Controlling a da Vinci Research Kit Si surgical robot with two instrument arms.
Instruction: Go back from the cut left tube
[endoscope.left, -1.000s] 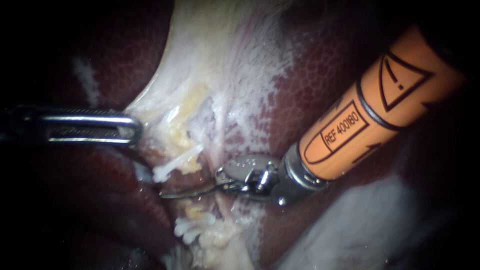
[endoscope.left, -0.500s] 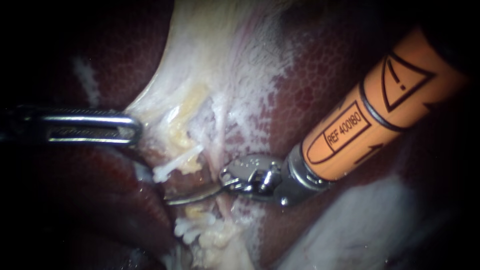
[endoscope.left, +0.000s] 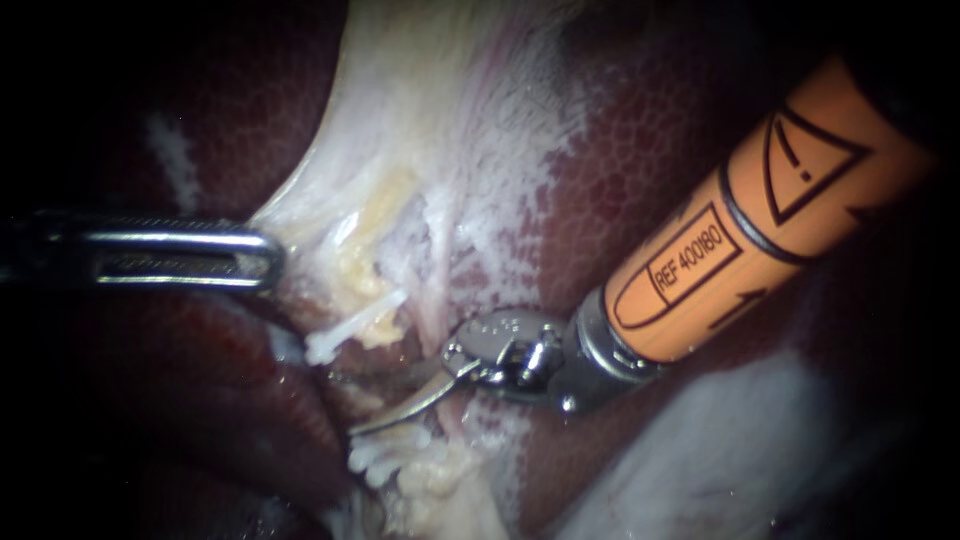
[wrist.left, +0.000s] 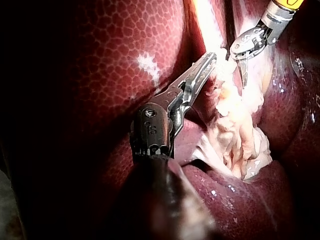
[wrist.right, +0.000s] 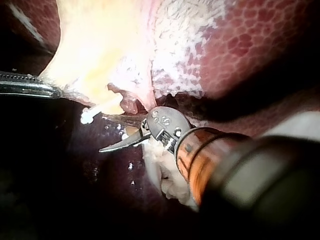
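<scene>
- Our right instrument (endoscope.left: 345, 404) comes in from the upper right. Its orange sleeve (endoscope.left: 760, 210) is cut off by the frame edge. The tip carries two thin curved blades.
- The blades are spread. The right wrist view shows a clear gap between them, with nothing in it. In the endoscope view only the lower blade reads well; the upper one is lost in shadow.
- The cut tube (endoscope.left: 378, 328) lies just ahead of the blades, at the lower edge of the pale tissue (endoscope.left: 400, 130).
- The tube's upper stump carries the upper clip (endoscope.left: 350, 326), white and sticking out sideways. The lower stump carries the lower clips (endoscope.left: 385, 452), bunched in pale fatty scraps.
- Between the clips is a dark, wet gap. We cannot make out the cut faces there.
- The lower blade's tip sits just above the lower clips. We cannot tell whether it touches them.
- Our left instrument (endoscope.left: 272, 258) comes in from the left, its shaft swallowed by darkness. Its slotted jaws are pinching the edge of the pale tissue, which is drawn to a point at the jaw tip.
- In the left wrist view those jaw tips are buried in the pale tissue, so the grip itself is hidden.
- A pink strand (endoscope.left: 440, 300) runs down past the right instrument's joint. We cannot tell whether it is a tube.
- The liver (endoscope.left: 640, 130), dark red and mottled, surrounds everything. Its left and lower reaches fade to black.
</scene>
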